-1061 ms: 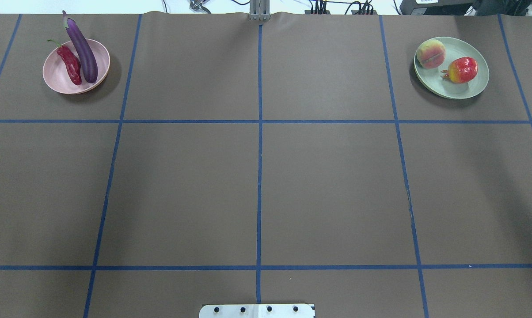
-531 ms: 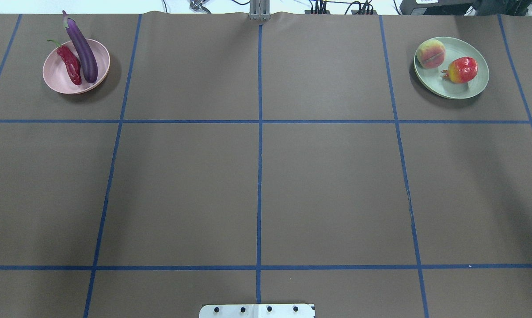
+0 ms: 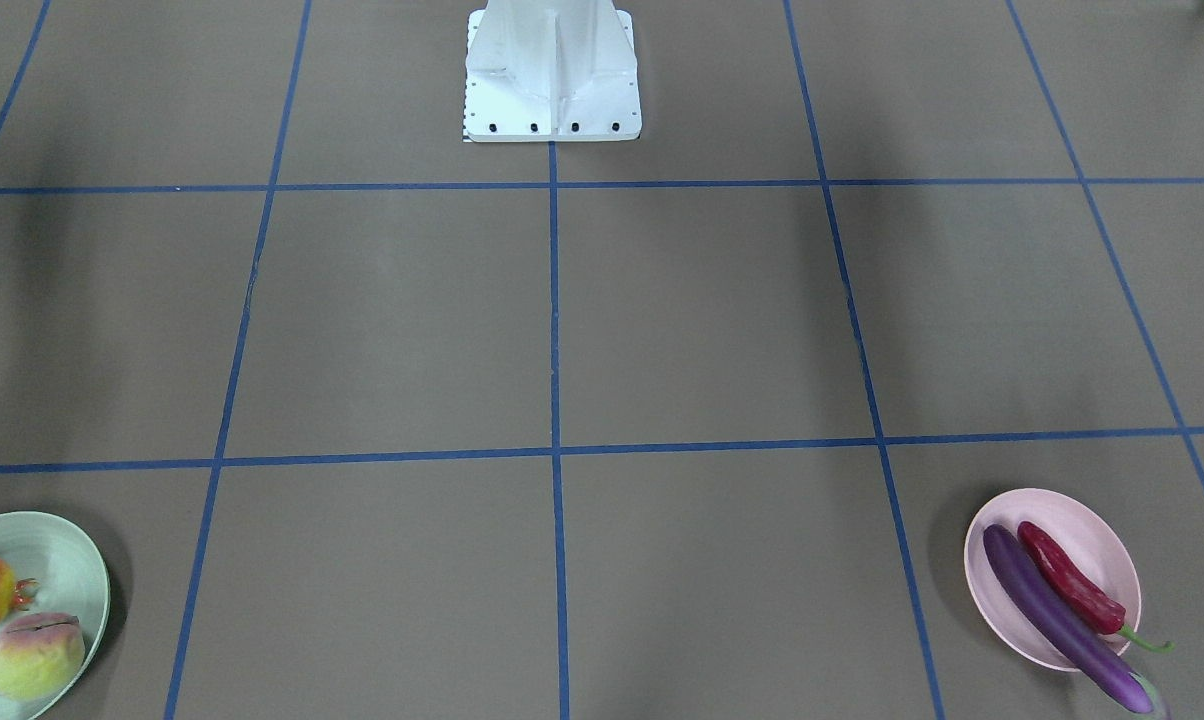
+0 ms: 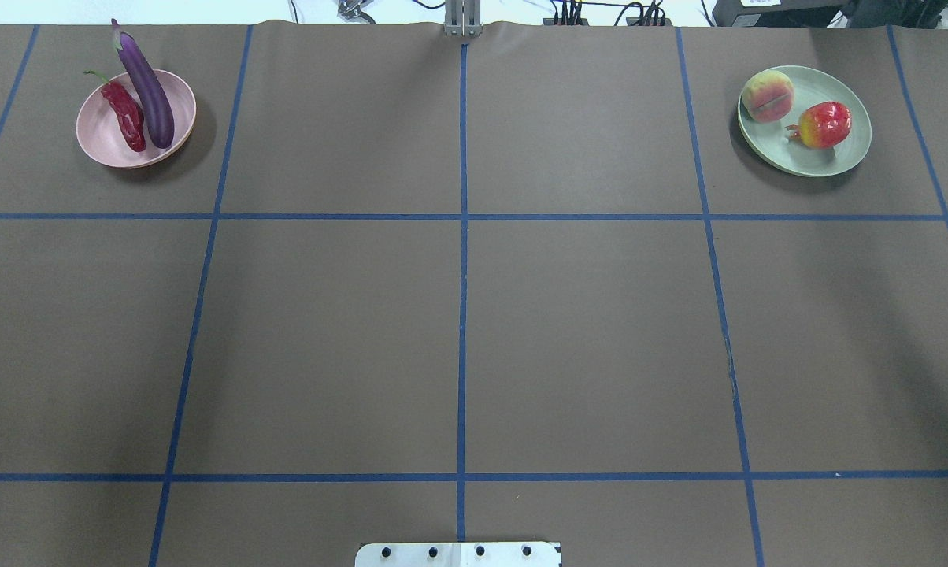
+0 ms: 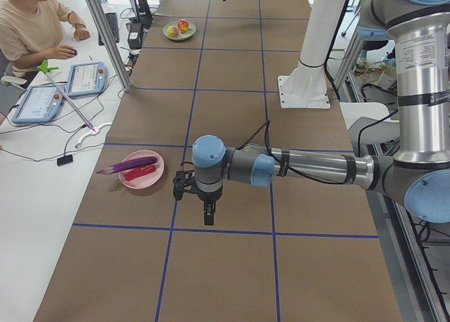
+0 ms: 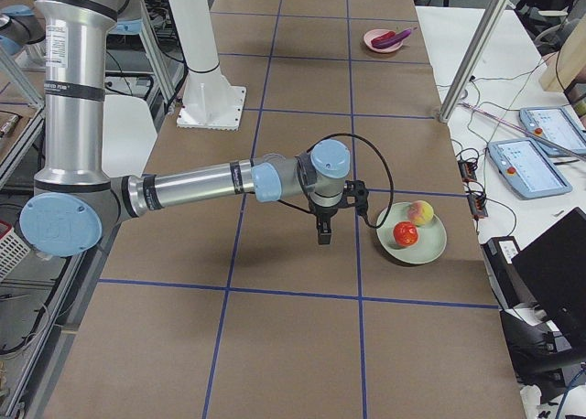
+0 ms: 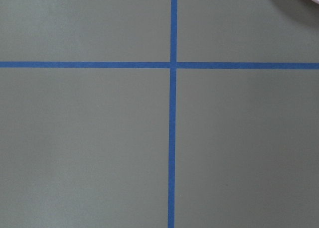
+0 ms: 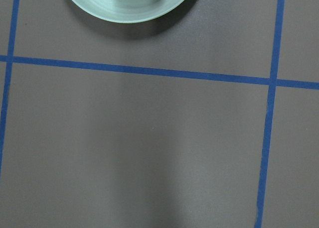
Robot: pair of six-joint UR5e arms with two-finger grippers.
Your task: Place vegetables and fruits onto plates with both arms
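eggplant (image 4: 147, 90), chili (image 4: 125, 116) on pink plate (image 4: 100, 138); peach (image 4: 767, 95), pomegranate (image 4: 824, 124) on green plate (image 4: 812, 161); left gripper (image 5: 208, 218), right gripper (image 6: 322, 234): closure cannot be told; retreat should clear rims.

Brown counter (image 4: 600, 331) w/ blue tape grid (image 4: 462, 315). Pale pink plate (image 4: 100, 138): glossy purple eggplant (image 4: 149, 94), greyish cap; dark-red chili (image 4: 127, 118), green stem. Mint-green plate (image 4: 832, 161): peach (image 4: 768, 95) pink & yellow-green; pomegranate (image 4: 824, 124) red w/ orange-yellow. White base (image 3: 552, 70). left arm (image 5: 309, 167), right arm (image 6: 192, 186): silver-grey, lt-blue caps, blk cables.
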